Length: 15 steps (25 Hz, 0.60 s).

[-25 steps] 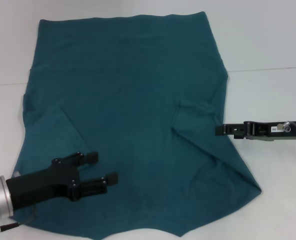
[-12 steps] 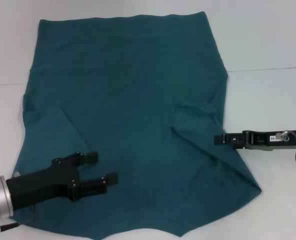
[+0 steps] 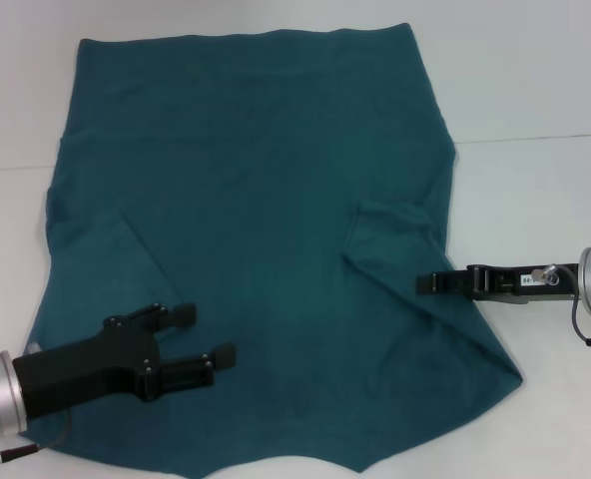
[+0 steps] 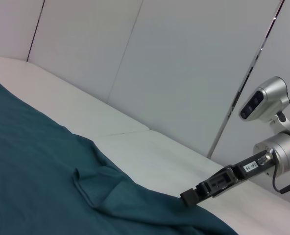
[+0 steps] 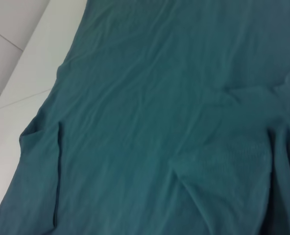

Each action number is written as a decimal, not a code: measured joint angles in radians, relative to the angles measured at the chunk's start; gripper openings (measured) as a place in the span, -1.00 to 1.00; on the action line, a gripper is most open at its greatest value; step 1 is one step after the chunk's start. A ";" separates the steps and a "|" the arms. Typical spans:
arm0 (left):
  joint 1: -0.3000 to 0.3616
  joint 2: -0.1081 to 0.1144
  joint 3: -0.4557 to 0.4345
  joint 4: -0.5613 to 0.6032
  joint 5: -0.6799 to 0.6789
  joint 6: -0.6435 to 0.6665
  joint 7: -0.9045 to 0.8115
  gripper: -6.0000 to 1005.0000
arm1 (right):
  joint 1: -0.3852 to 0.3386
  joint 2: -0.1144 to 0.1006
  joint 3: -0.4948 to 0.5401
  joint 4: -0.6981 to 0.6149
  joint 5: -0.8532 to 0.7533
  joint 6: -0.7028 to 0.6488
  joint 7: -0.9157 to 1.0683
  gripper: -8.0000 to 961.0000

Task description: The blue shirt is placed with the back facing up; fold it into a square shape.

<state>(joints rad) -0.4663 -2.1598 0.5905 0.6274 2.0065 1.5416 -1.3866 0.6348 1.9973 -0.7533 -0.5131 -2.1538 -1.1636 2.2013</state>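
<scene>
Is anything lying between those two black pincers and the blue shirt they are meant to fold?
Nothing visible does. The blue shirt lies spread on the white table with nothing on top of it. The left pincer hangs open over its near left part, and the right pincer reaches in at its right edge beside a small fold.

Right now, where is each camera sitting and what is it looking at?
Head view: looks down from above at the blue shirt, left gripper and right gripper.
Left wrist view: low over the shirt, faces across it to the right gripper.
Right wrist view: looks down on shirt only; no robot parts.
Shared: the folded-in sleeve.
</scene>
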 joint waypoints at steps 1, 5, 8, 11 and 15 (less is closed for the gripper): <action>0.000 0.000 0.000 0.000 0.000 0.000 0.000 0.89 | 0.000 0.000 0.000 0.000 0.000 0.003 -0.002 0.72; 0.000 0.000 0.000 0.000 0.001 -0.002 0.000 0.89 | -0.003 0.003 -0.003 -0.001 0.000 0.006 -0.011 0.39; 0.000 0.000 0.000 0.000 0.001 -0.003 0.000 0.89 | -0.004 0.005 -0.006 -0.001 0.000 -0.010 -0.031 0.06; -0.001 0.000 0.000 0.000 0.001 -0.003 0.000 0.89 | -0.001 0.008 -0.008 -0.001 0.000 -0.035 -0.058 -0.37; -0.001 0.000 0.000 0.000 0.001 -0.003 0.000 0.89 | 0.000 0.010 -0.013 -0.001 0.000 -0.051 -0.080 -0.70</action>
<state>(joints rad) -0.4676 -2.1598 0.5905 0.6274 2.0079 1.5384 -1.3867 0.6346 2.0073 -0.7662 -0.5142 -2.1536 -1.2147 2.1217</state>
